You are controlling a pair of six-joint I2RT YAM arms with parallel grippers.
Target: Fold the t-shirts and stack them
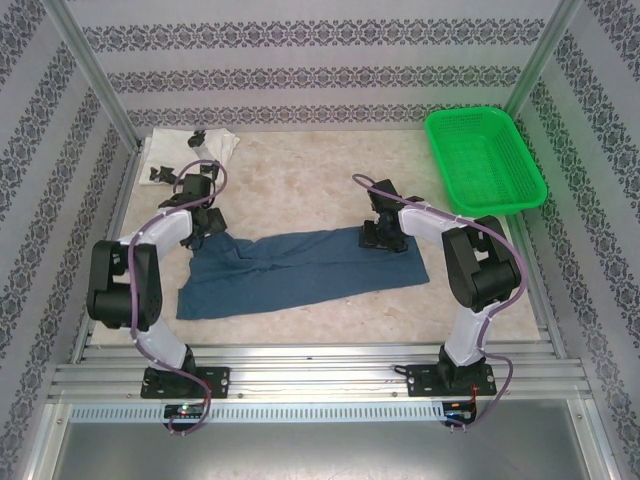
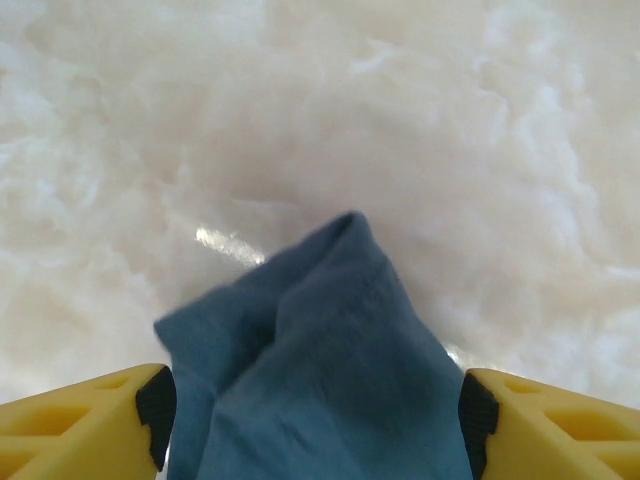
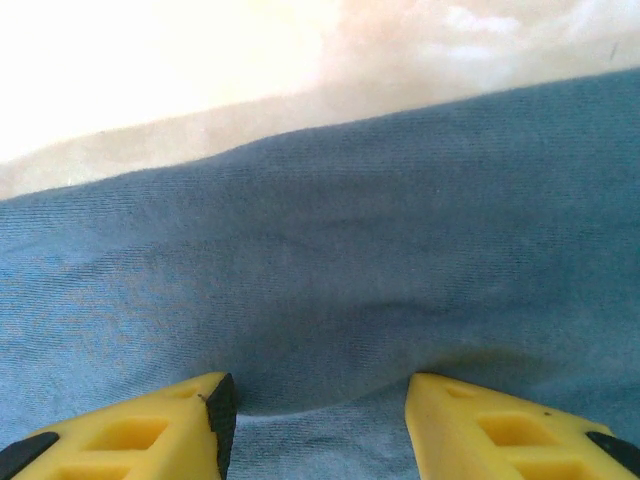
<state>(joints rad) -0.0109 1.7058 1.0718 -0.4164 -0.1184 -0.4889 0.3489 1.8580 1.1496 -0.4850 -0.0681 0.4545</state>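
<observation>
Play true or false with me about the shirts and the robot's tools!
The blue shirt lies on the table. True.
The white shirt is inside the green basket. False: it lies at the table's far left corner, and the basket sits at the far right.
The left tool is open, with blue cloth between its fingers. True.
The right tool hangs over the basket. False: it is over the blue shirt.
</observation>
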